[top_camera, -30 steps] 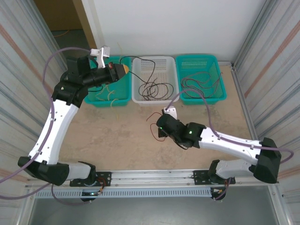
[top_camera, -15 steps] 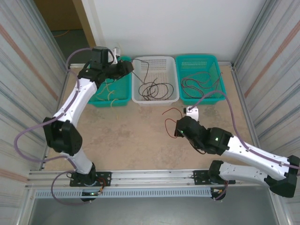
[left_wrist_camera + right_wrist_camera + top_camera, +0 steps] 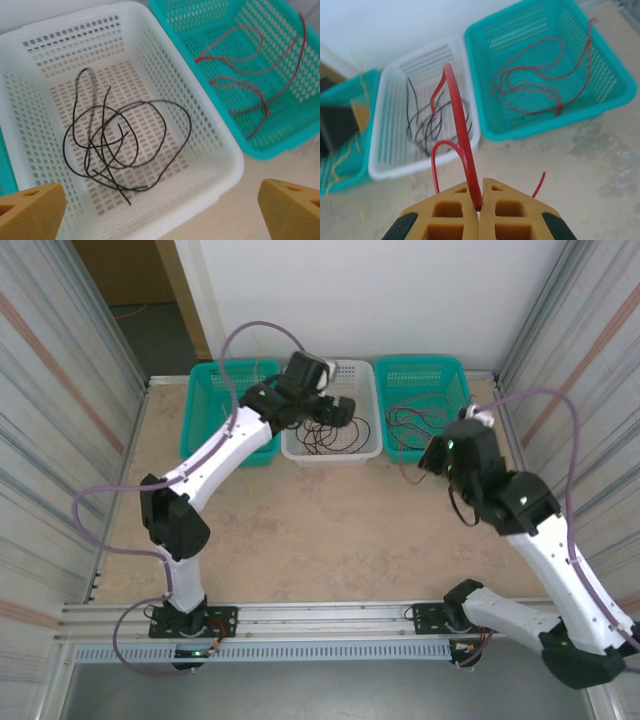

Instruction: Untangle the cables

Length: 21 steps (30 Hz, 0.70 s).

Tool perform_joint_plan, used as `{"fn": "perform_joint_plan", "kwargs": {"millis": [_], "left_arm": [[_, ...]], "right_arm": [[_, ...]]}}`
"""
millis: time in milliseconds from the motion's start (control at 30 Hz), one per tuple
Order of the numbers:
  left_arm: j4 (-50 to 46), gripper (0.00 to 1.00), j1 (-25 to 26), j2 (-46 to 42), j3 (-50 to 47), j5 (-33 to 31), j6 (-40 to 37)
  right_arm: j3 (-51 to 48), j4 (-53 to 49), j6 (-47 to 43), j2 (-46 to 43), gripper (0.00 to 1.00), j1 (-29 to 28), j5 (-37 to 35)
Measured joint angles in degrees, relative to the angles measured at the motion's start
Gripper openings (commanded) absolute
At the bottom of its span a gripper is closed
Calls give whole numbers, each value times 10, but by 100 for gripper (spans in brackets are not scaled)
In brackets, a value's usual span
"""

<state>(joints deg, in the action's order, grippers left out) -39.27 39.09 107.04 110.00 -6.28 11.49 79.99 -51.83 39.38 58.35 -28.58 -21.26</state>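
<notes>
Right gripper (image 3: 479, 194) clamped tight on one red cable (image 3: 462, 132). The strand rises from the pinch and curls back in a loop (free end hangs right of the fingers). A second ago this gripper sat over mid-table; now the top view has it (image 3: 432, 458) swung right, beside the right teal basket (image 3: 478, 445), its cable trailing below. Left gripper (image 3: 161, 212) has jaws wide apart, nothing between them – it was closed over the left teal basket (image 3: 205, 410) a second ago and has since moved above the white basket (image 3: 226, 150). Left wrist view gives the black cables (image 3: 120, 145) in a loose tangle on the white basket's floor. Right wrist view gives the pinch itself, plus loose red cables (image 3: 530, 85) lying in the right teal basket – all three baskets in a row behind.
</notes>
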Motion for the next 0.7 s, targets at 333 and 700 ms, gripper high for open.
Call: {"fn": "perform_joint_plan", "kwargs": {"millis": [333, 700], "left_arm": [[58, 99, -16, -154, -197, -61, -23], [139, 99, -82, -278, -374, -104, -31]], "right_arm": [[199, 9, -93, 292, 24, 214, 176], [229, 39, -130, 409, 94, 268, 233]]}}
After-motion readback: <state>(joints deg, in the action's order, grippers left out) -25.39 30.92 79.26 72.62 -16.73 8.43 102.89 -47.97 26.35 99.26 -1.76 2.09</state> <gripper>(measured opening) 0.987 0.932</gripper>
